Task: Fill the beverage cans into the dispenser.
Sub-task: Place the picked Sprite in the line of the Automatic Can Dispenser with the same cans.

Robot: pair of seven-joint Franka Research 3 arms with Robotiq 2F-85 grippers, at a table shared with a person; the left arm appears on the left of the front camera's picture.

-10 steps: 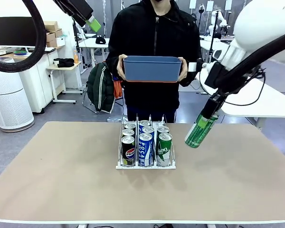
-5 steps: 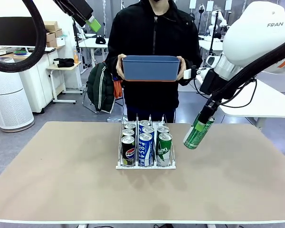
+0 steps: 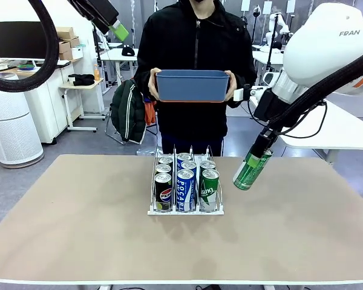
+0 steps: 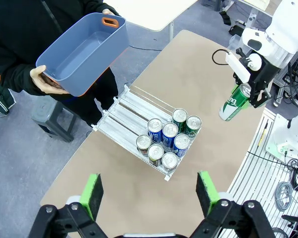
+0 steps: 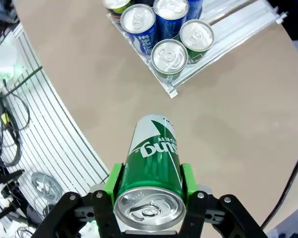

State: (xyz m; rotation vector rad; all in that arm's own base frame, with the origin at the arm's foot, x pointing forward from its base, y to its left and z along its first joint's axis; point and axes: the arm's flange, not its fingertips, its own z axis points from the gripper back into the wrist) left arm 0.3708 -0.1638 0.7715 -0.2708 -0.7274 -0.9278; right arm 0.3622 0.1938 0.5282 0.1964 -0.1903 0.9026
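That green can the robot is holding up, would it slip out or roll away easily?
The green can looks smooth and glossy, so probably slippery, though the right gripper clamps it between green pads. It is round and slim: laid down it would likely roll, and standing it may tip easily.

At the upper left of the frame we see a white cabinet [image 3: 41, 103] with cardboard boxes [image 3: 67, 41], a grey floor [image 3: 91, 142], and a white air purifier [image 3: 12, 127].

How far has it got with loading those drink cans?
Eight cans already stand in the dispenser: three black, three blue-and-white, two green. The right gripper holds another green can tilted in the air to the rack's right. That one isn't in yet. The person's blue bin looks empty.
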